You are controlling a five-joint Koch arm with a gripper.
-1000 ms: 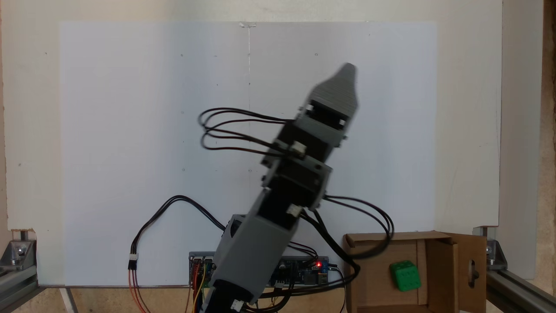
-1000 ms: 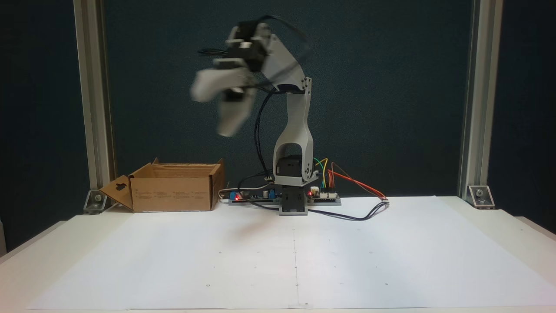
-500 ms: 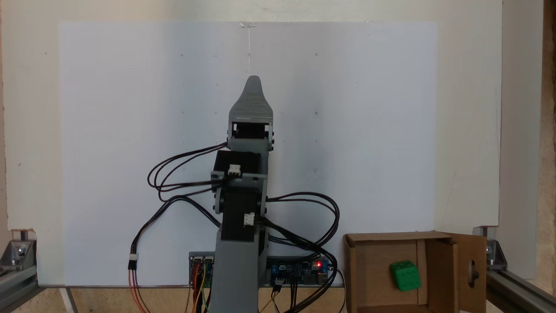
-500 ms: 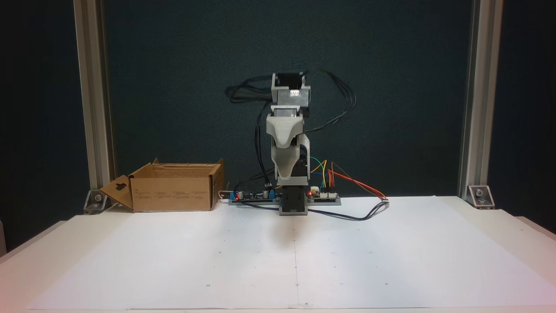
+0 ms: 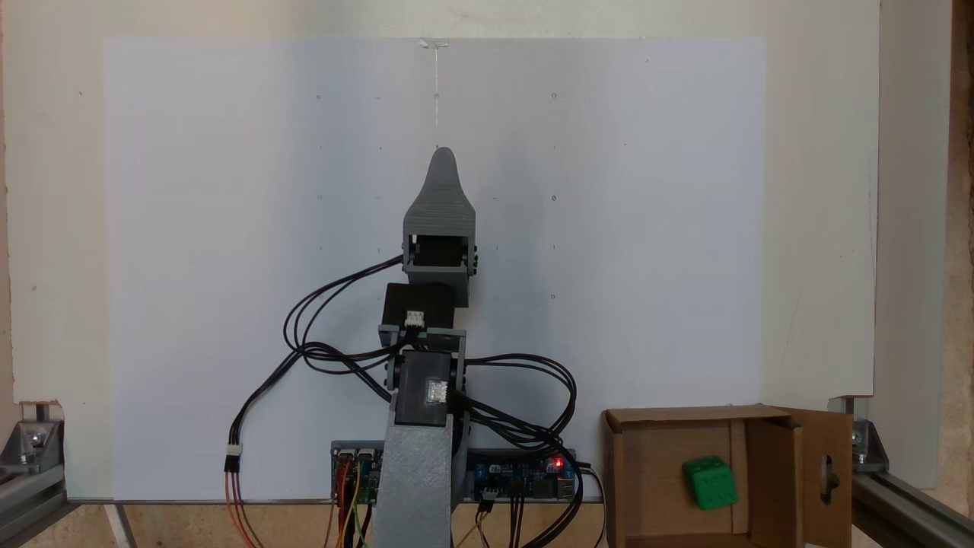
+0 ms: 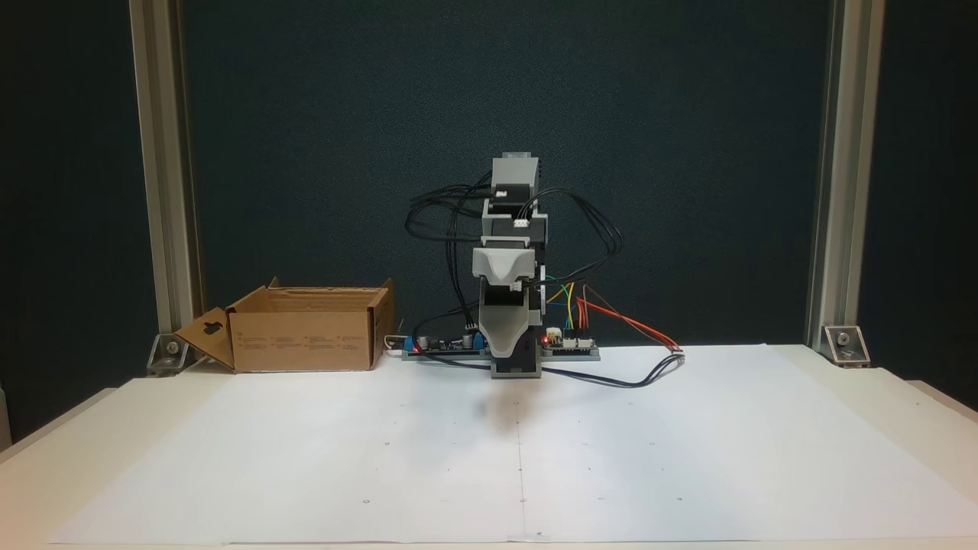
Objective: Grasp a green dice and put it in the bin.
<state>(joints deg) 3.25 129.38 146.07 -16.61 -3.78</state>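
While the arm stands folded above its base in the middle of the scene, the green dice [image 5: 709, 482] lies inside the bin [image 5: 631, 464], on the cardboard floor, toward the right half of the box as the fixed view from above shows it. Its upper face carries several round pips, and the cube sits a little turned against the walls of the box. Nothing touches it.

The bin is a brown cardboard box with upright flaps; one flap with a keyhole-shaped cut-out [image 5: 828, 478] stands open on the right side in the view from above. In the frontal fixed view the same bin [image 6: 306, 340] rests at the back left of the surface [image 6: 229, 458], and the cut-out flap leans outward to the left. The dice is hidden by the walls there.

The pincer [image 5: 442, 158] points away from the base over the white paper [image 5: 190, 228], well apart from the bin. In the frontal view the pincer [image 6: 507, 353] hangs low in front of the base, its tip close above the paper. In the frontal view the two jaws show one above the other, apart, so I can tell that the pincer is partly open; nothing is seen in it.

Black cables [image 5: 319, 350] loop from the arm on both sides, and a circuit board [image 5: 525, 472] with a red light sits beside the base.
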